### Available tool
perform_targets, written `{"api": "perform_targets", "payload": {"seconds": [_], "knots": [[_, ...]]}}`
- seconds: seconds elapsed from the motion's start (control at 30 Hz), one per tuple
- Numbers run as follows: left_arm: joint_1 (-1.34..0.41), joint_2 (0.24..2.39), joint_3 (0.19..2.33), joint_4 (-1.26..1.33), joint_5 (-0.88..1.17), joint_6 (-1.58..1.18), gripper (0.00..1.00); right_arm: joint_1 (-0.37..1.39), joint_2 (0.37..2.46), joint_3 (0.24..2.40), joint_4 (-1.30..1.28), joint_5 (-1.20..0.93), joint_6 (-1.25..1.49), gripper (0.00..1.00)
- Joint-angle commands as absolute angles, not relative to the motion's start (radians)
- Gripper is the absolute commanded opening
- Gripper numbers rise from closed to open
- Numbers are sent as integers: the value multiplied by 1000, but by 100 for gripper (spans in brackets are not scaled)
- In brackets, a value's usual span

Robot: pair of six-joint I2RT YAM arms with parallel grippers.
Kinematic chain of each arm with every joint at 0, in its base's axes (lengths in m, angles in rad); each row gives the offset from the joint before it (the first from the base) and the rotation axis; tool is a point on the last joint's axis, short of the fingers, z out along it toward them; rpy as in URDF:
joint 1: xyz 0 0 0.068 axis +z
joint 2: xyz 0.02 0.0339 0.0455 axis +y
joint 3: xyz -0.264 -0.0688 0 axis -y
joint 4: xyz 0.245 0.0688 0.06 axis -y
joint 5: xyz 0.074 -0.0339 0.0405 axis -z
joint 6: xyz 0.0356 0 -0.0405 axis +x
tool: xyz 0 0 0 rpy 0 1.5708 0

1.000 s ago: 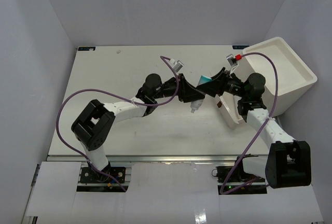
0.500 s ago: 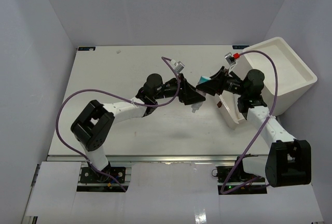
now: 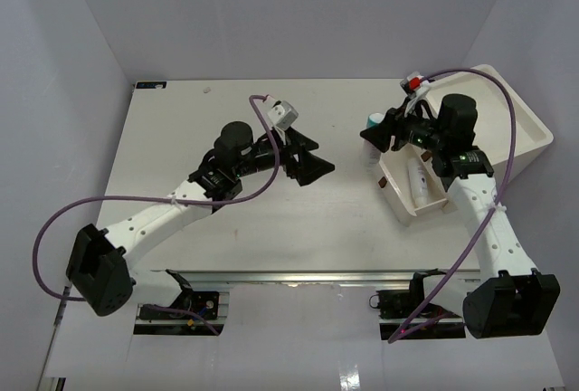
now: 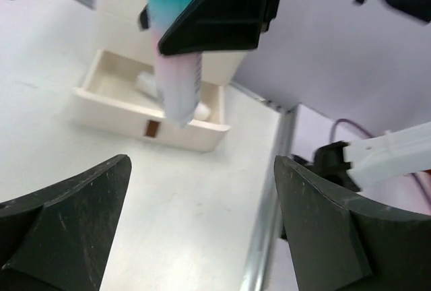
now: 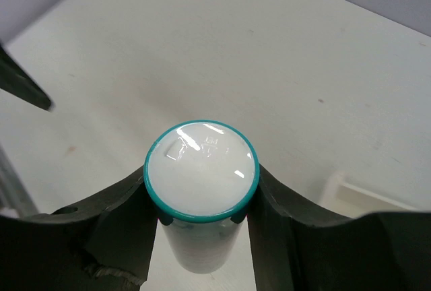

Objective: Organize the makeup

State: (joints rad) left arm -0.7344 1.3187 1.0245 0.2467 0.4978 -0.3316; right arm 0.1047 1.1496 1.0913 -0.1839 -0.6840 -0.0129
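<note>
My right gripper (image 3: 380, 135) is shut on the pink teal-capped tube (image 3: 372, 124), held in the air just left of a small white tray (image 3: 398, 201). In the right wrist view the tube's teal-rimmed cap (image 5: 201, 168) sits squeezed between my right gripper's (image 5: 201, 193) black fingers. The left wrist view shows the tube (image 4: 177, 55) hanging cap up in front of the tray (image 4: 145, 121). A white tube (image 3: 417, 179) lies inside the tray. My left gripper (image 3: 310, 157) stands wide open and empty over the middle of the table, well left of the tube; it also shows as the left gripper (image 4: 202, 237).
A big white rectangular bin (image 3: 507, 128) stands at the back right, touching the tray's far side. The table's front metal rail (image 4: 269, 190) runs well in front of my left gripper. Purple cables loop over both arms.
My left gripper opened, let go of the pink tube and drew back to the left. My right gripper kept the tube and carried it right, toward the tray.
</note>
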Motion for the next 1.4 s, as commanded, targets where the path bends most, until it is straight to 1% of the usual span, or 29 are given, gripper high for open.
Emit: {"api": "perform_targets", "payload": {"seconds": [0.0,0.07,0.17,0.27,0.4,0.43,0.47,0.5,0.63,0.73,0.83,0.93,1.2,1.37], "knots": [[-727,1207,1027,-105,281,-88,98,100,1223,1237,-488,-384,-286,12],[-726,1138,953,-152,207,-45,98,100,1309,1269,-578,-259,-340,13],[-726,1050,876,-162,158,-13,98,100,1364,1238,-587,-131,-372,14],[-727,975,819,-158,103,0,98,100,1429,1222,-579,-67,-374,15],[-727,911,763,-144,77,34,98,101,1509,1230,-563,-10,-370,17],[-727,901,757,-142,73,36,98,101,1530,1231,-561,-5,-370,18],[-727,892,754,-141,70,37,98,101,1551,1233,-561,-5,-371,21],[-727,885,750,-141,68,38,98,101,1565,1231,-561,13,-370,25],[-727,870,746,-140,73,38,98,104,1593,1224,-563,29,-364,49],[-727,865,747,-141,79,38,98,108,1604,1226,-565,30,-359,55],[-727,858,746,-141,86,41,98,110,1606,1237,-571,37,-356,64],[-727,843,741,-141,86,41,98,112,1604,1256,-587,40,-359,70],[-727,829,735,-137,89,43,98,121,1546,1334,-647,-20,-360,69],[-727,827,735,-137,83,48,98,195,1457,1322,-666,-144,-428,61]]}}
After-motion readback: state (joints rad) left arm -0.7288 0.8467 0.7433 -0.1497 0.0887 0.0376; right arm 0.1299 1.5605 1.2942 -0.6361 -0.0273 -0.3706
